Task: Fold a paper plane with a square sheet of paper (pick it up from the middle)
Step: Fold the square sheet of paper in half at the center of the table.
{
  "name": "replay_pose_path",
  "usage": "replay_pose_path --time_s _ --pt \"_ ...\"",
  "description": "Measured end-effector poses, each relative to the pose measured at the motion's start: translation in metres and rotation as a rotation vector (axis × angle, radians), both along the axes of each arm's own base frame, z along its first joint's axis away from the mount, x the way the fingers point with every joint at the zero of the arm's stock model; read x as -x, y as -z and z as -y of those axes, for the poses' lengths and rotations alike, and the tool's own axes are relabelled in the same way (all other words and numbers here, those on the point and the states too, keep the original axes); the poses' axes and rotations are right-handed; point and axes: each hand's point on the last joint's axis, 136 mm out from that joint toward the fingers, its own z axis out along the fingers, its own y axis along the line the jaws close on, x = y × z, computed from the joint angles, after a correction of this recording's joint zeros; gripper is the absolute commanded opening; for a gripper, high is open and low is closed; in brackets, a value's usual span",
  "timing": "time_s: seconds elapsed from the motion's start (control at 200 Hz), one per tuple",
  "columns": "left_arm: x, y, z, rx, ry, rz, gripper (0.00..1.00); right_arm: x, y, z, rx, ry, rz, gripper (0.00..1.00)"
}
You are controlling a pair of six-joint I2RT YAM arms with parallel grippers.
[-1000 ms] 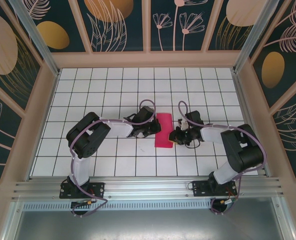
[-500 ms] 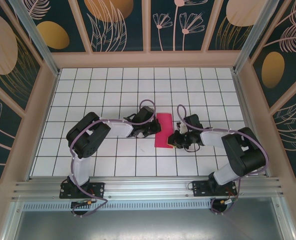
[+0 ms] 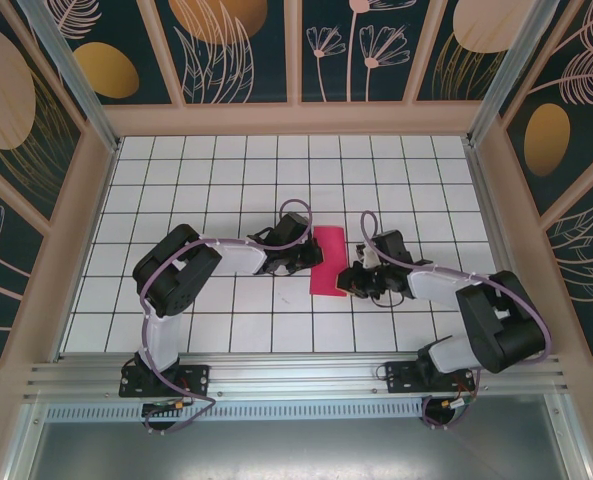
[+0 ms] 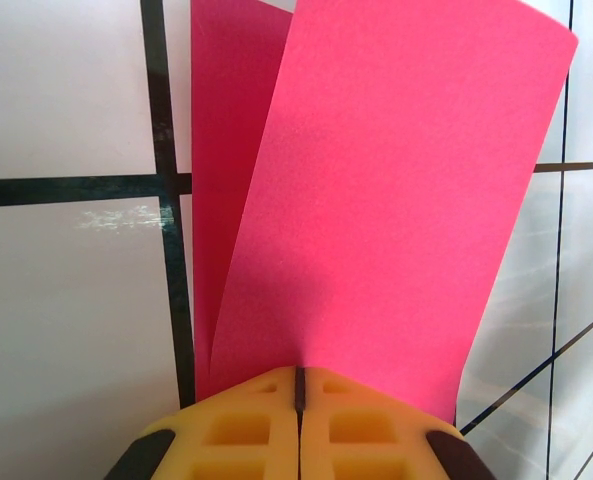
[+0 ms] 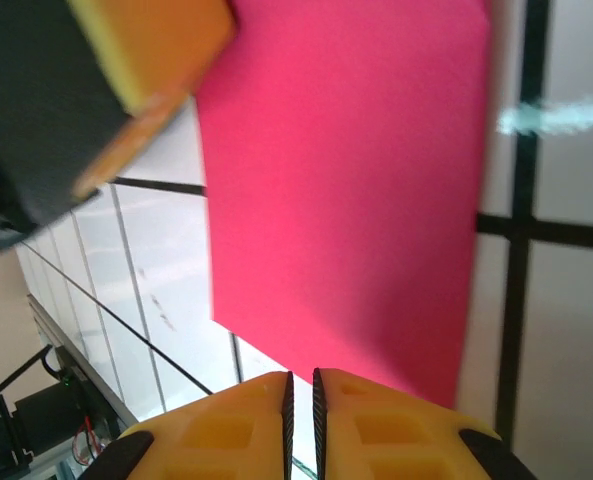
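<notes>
At the 6 o'clock edge of the left wrist view, the left gripper (image 4: 298,385) has its yellow pads (image 4: 366,425) pressed flat together, with only a dark seam between them. The tips meet the near edge of the square sheet of paper (image 4: 376,200), which is folded into a narrow double strip running away toward 12 o'clock. Whether that edge is nipped between the pads or merely lies under them I cannot tell. The top layer stands raised and angles toward 1 o'clock. The darker lower layer shows as a sliver at 11 o'clock, and the two layers meet beside the left pad.

In the right wrist view the right gripper (image 5: 299,385) has its jaws almost together, a thin slit between them and nothing seen in it. The magenta strip spreads from just ahead of its tips toward 12 o'clock, its near edge passing behind the right-hand pad. The black and yellow body of the left gripper sits at 10 o'clock in that view.

From above, the strip lies near the middle of the white tiled table (image 3: 196,170), its long side running 12 to 6 and slightly tilted. The left gripper touches it at 9 o'clock, and the right gripper is at its 4 o'clock corner. Dark walls (image 3: 236,50) painted with leaves stand around the table, and a metal rail (image 3: 296,378) at 6 o'clock carries both arm bases.
</notes>
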Motion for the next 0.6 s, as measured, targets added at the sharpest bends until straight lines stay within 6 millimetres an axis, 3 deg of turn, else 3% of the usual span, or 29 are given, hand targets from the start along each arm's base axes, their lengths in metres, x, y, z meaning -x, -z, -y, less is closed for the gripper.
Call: replay_pose_path --time_s 0.1,0.375,0.601 --pt "0.0 0.0 0.0 0.0 0.0 0.0 0.08 0.01 0.015 0.004 0.013 0.003 -0.047 0.16" --pt "0.0 0.0 0.0 0.0 0.002 0.003 0.08 0.008 0.012 0.004 0.016 0.011 -0.053 0.16" --pt "0.0 0.0 0.0 0.0 0.003 0.003 0.08 -0.035 -0.024 -0.003 -0.002 0.034 0.062 0.16"
